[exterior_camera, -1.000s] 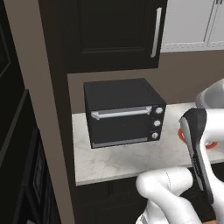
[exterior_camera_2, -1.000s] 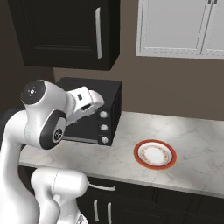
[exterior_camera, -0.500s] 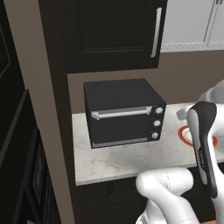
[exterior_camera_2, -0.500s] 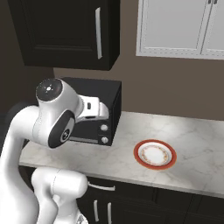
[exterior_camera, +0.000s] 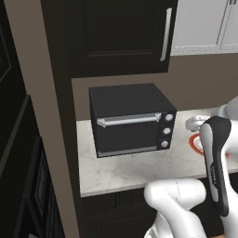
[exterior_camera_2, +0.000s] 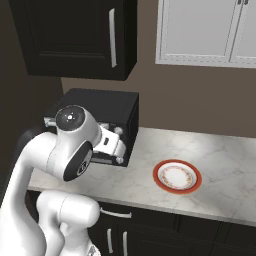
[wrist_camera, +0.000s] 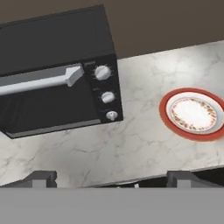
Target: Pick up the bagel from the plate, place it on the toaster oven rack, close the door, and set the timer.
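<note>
A pale marble counter (wrist_camera: 144, 148) runs under dark upper cabinets (exterior_camera: 121, 35) and a brown wall, with white cabinets (exterior_camera_2: 205, 30) further along. The gripper (wrist_camera: 111, 178) is held above the counter's front edge, jaws spread wide and nothing between them. In the hand view, the black toaster oven (wrist_camera: 57, 74) sits ahead and to one side of the fingertips, its door (wrist_camera: 43, 103) shut and the silver handle (wrist_camera: 39, 79) across it; the plate (wrist_camera: 193, 114) lies ahead on the other side, well apart from the oven. No bagel can be made out on the plate, and the rack is hidden behind the door. A descent onto a bare plate would likely close on nothing, and with the door shut nothing could be loaded.
</note>
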Available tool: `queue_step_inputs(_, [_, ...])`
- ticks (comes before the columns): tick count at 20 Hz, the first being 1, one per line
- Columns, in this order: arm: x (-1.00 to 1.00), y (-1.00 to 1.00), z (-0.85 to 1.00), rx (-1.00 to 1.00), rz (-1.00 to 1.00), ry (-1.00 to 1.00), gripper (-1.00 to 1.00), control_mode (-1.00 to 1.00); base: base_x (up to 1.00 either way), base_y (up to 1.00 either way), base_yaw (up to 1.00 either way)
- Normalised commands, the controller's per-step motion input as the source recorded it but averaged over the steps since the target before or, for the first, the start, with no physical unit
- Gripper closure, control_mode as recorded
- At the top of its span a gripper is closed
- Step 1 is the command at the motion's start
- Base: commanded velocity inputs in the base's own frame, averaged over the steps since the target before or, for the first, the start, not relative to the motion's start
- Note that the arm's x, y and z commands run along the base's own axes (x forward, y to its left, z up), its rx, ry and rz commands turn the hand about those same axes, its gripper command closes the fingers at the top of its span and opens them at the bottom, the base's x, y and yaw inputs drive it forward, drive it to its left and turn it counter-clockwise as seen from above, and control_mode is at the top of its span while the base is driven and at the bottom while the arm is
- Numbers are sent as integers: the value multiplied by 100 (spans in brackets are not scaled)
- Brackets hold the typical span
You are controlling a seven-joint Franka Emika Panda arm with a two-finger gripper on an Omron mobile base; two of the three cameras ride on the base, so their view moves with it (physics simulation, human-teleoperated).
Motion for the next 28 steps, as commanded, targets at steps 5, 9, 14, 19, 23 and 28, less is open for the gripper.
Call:
queue_step_inputs(5, [0, 0, -15, 13, -9, -5, -100, -100, 0, 0, 0])
queue_step_inputs(9, [0, 0, 0, 6, -2, 0, -100, -100, 0, 0, 0])
queue_step_inputs(14, [15, 1, 0, 0, 2, 1, -100, -100, 0, 0, 0])
queue_step_inputs(19, [21, 0, 0, -14, 27, 3, -100, -100, 0, 0, 0])
queue_step_inputs(23, [24, 0, 0, -15, 42, 0, -100, -100, 0, 0, 0])
queue_step_inputs(28, [7, 0, 0, -15, 46, -3, -100, -100, 0, 0, 0])
